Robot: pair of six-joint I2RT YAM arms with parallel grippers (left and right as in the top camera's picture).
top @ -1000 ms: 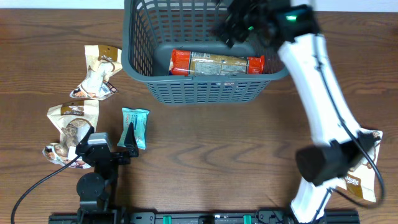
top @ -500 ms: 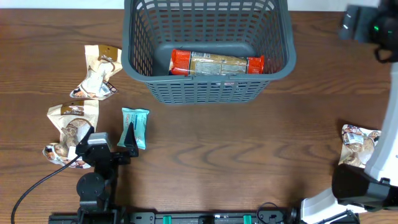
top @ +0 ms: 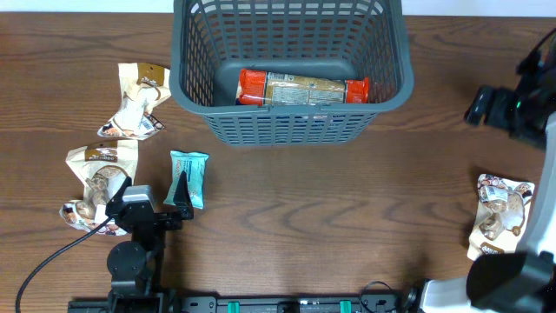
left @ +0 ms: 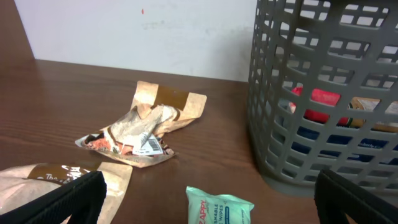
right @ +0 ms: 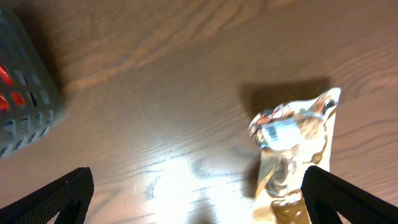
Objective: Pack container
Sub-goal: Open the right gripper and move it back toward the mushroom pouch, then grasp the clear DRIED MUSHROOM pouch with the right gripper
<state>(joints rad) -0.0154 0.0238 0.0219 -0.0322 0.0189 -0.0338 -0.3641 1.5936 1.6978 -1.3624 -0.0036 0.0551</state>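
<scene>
Nearest the robot, the left tool (left: pixel 208 190) hangs spread and empty, with a small teal wipes packet (left: pixel 219 208) just ahead. The right tool (right: pixel 196 183), jaws wide and holding nothing, looks down on a crumpled tan-and-white foil pouch (right: pixel 291 155) on the brown wooden surface (top: pixel 330 217). It seems to be fetching the next item, so lowering onto that pouch and pinching it should follow. Farthest back stands the large dark grey lattice-sided plastic basket (top: pixel 291 130), with a long red-ended packet (top: pixel 304 89) inside.

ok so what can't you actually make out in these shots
Basket: overhead, far rim cut off by the top edge.
Red-ended packet inside it: overhead, print too small to read; left wrist view, mostly hidden behind the lattice wall.
Wipes pack: left wrist view, lower part cut off by the bottom edge.
Snack bag on the right: right wrist view, blurred, print unreadable.
</scene>
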